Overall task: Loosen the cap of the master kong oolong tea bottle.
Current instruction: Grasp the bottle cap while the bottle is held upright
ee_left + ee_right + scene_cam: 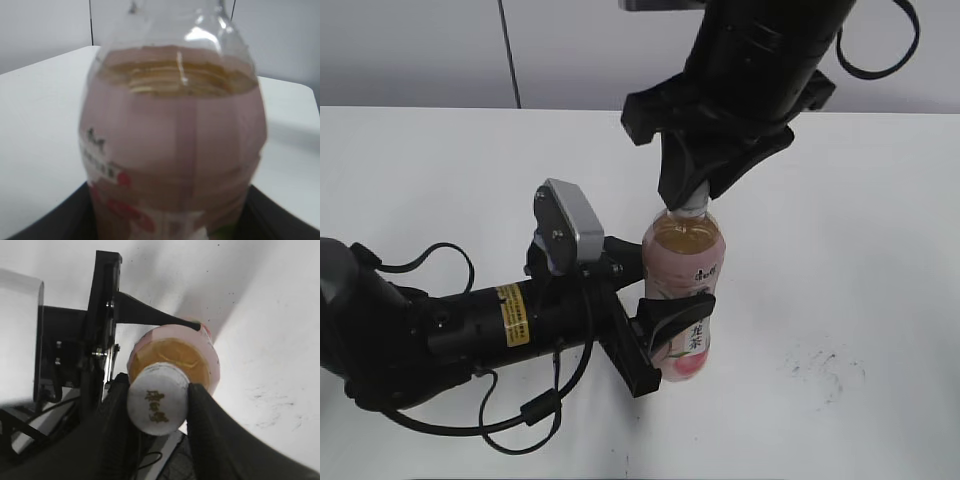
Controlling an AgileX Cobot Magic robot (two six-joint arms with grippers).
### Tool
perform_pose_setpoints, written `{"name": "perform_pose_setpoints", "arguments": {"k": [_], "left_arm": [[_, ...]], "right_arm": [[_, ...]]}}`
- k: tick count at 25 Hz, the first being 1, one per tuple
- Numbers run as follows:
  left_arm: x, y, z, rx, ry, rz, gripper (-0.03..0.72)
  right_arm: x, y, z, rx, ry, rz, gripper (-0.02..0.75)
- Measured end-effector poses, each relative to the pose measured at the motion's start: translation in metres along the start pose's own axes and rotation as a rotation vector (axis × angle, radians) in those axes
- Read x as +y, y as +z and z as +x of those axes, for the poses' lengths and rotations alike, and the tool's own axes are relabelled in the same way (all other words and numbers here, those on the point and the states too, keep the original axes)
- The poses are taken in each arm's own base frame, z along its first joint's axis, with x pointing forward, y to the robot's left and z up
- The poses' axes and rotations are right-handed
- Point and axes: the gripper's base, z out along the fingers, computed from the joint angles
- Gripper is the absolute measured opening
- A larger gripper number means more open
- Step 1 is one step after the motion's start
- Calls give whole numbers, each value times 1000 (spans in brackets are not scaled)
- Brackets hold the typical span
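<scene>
The master kong oolong tea bottle (685,268) stands upright on the white table, amber tea inside, pink label with white panel. It fills the left wrist view (175,150) and shows from above in the right wrist view (192,352). My left gripper (665,335) is shut on the bottle's lower body from the left; its black jaws flank the bottle (170,220). My right gripper (692,200) comes down from above and is shut on the cap (157,399), a pale round cap with a dark mark, a black finger on each side. In the exterior view the cap (693,211) is mostly hidden.
The white table (860,250) carries dark scuff marks (825,365) to the right of the bottle. The left arm with its cables (470,330) lies across the front left. A pale wall runs behind the table.
</scene>
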Motion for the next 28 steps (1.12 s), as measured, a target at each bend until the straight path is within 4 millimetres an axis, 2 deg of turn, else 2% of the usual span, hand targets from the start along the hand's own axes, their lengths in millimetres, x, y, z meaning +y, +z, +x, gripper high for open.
{"name": "perform_pose_setpoints", "arguments": {"k": [3,5,9,12,16,20,22,25,28], "left_arm": [[0,0,0,0,0,0,391],[0,0,0,0,0,0,391],[0,0,0,1,6,4,391],[-1,0,0,1,9,6,391],[-1,0,0,1,10,7,391],[0,0,0,1,5,5,391],[0,0,0,1,4,4,391],[0,0,0,1,3,4,391],[0,0,0,1,2,3,391]], "right_arm": [[0,0,0,0,-262,-1,271],[0,0,0,0,-507,0,271],[0,-1,0,-1,-1106,7,271],[0,-2,0,-2,-1272,7,271],[2,-2,0,-19,-1299,-15,288],[12,-3,-1,-88,-1204,-100,505],[14,-3,-2,-111,-1139,-124,573],[17,-9,-6,-143,-981,-133,587],[20,-23,-14,-182,-750,-129,587]]}}
